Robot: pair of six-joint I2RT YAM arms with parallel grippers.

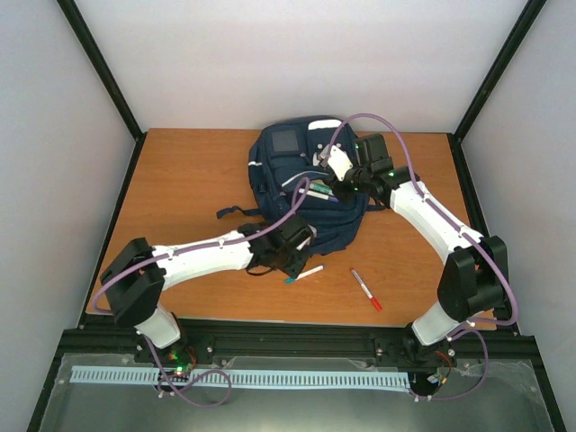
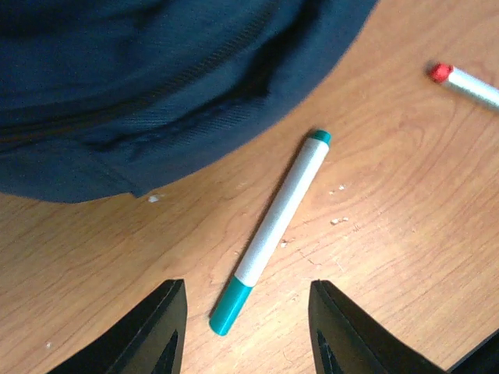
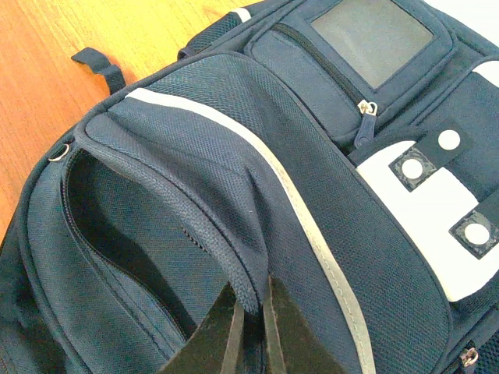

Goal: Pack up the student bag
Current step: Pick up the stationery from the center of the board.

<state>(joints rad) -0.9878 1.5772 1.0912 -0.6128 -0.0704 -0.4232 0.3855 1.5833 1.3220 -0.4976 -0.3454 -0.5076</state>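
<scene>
The backpack (image 1: 279,180) takes up the middle of the table (image 1: 180,180) toward its far edge. The right gripper (image 3: 251,292) is pinched on a pocket lip, with its arm lying over the backpack's right side. Beside those fingers the pocket mouth (image 3: 117,218) gapes wide. Near the table's front edge the wood is bare, except for a green pen (image 2: 270,230) under the parted left gripper (image 2: 245,292), just beside the backpack, and a red pen (image 1: 365,290) further right. Both far corners are open.

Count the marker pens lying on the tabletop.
2: white teal-capped marker beside the navy fabric backpack, white red-capped marker to its right. Others may sit inside the backpack.
</scene>
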